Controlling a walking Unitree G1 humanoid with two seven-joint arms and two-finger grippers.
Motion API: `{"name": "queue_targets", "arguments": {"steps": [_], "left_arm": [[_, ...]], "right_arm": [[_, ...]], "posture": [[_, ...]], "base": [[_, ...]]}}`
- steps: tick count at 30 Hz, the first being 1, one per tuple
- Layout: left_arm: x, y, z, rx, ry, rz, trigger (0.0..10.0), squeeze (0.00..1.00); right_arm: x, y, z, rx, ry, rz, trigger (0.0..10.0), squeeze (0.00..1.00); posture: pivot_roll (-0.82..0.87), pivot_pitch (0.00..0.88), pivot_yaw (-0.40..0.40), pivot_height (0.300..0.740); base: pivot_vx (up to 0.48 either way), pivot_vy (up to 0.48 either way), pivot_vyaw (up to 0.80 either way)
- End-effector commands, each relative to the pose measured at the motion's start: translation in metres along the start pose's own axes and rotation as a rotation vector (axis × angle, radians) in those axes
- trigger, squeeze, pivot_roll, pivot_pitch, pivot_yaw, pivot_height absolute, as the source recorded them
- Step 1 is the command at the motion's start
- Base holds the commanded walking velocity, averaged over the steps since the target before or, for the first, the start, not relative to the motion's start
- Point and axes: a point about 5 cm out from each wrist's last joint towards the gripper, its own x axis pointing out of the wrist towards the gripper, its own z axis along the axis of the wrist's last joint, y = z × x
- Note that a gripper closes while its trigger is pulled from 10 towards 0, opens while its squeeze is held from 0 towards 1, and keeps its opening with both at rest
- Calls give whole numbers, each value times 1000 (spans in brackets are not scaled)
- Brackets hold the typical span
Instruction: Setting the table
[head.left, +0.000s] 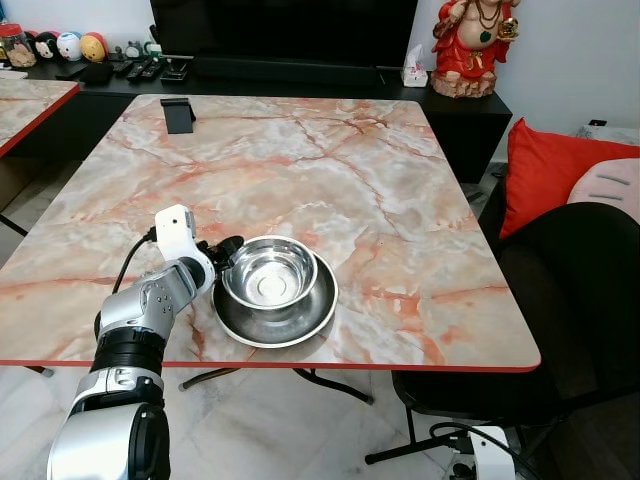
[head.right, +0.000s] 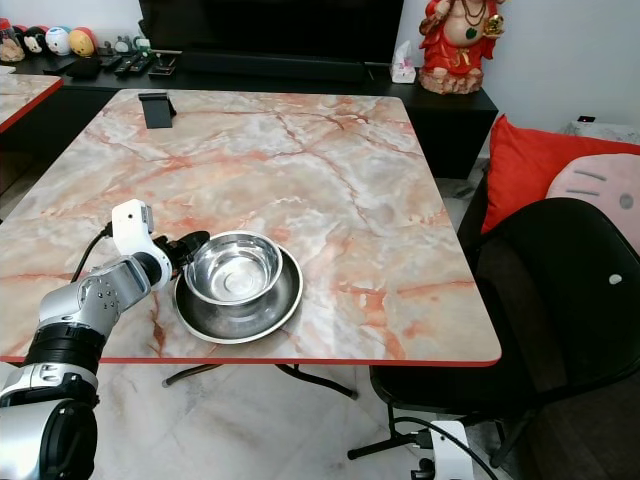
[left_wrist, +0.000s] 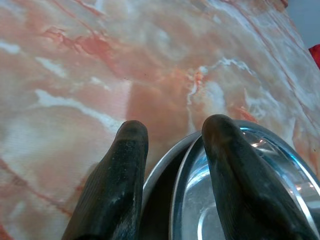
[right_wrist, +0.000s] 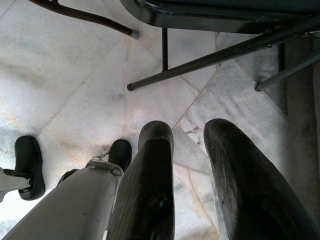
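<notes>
A shiny steel bowl (head.left: 268, 275) sits inside a wider steel plate (head.left: 312, 322) on the marble table (head.left: 330, 170), close to its front edge. My left gripper (head.left: 228, 252) is at the left rim of the two dishes. In the left wrist view its fingers (left_wrist: 131, 150) are open and straddle the rims: one finger is over the table outside the plate (left_wrist: 160, 172), the other reaches over the bowl (left_wrist: 200, 200). My right gripper (right_wrist: 187, 130) hangs idle above the floor, fingers slightly apart with nothing between them.
A black stand (head.left: 178, 113) sits at the table's far left. A black chair (head.left: 570, 300) and a red cushion (head.left: 550, 165) are to the right. A dark cabinet (head.left: 300, 80) with a red statue (head.left: 472, 45) lines the back wall. Another table (head.left: 25, 105) is at the left.
</notes>
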Motion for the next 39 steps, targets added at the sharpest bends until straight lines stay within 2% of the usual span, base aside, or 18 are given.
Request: {"name": "queue_targets", "arguments": {"steps": [1,12,26,39], "left_arm": [[0,-7,8,16,-12,-22,10000,0],[1,-11,5,11,8,-58,10000,0],[-1,-22,1,48,44,-140,10000,0],[-1,-25,-4,73,69,-164,10000,0]], "right_arm": [[0,-2,0,8,4,-5,10000,0],[0,-2,0,8,4,-5,10000,0],[0,-2,1,7,3,-4,10000,0],[0,-2,1,4,3,-5,10000,0]], "posture": [[82,0,-53,740],[82,0,-55,740],[84,0,-55,740],[85,0,-57,740]], "base": [[0,0,0],[0,0,0],[0,0,0],[0,0,0]]}}
